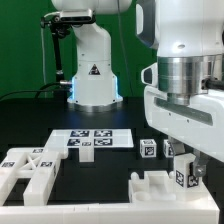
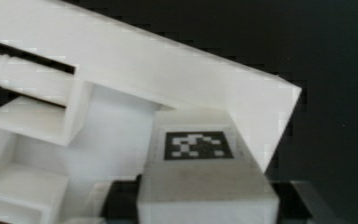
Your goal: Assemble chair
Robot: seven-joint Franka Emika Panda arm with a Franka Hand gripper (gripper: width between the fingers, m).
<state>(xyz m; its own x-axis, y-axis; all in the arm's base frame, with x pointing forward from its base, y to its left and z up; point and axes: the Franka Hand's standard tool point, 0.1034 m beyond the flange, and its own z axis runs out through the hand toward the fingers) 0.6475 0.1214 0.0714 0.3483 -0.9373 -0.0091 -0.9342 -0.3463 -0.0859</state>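
My gripper [image 1: 186, 165] hangs at the exterior view's right, just above the table. It is shut on a small white chair post with a black-and-white tag [image 1: 185, 179]. In the wrist view the tagged post [image 2: 197, 150] sits between the two black pads [image 2: 126, 200] of my gripper [image 2: 202, 205]. Right beyond it lie a white chair slab [image 2: 176, 70] and a slotted white chair block [image 2: 51, 130]. In the exterior view a white blocky chair piece [image 1: 155, 186] lies just beside the held post. Whether the post touches it cannot be told.
A large slotted white chair piece [image 1: 30, 170] lies at the front left of the exterior view. The marker board [image 1: 92, 140] lies mid-table. Two small tagged white cubes [image 1: 148, 148] stand behind my gripper. The robot's base [image 1: 95, 75] stands at the back.
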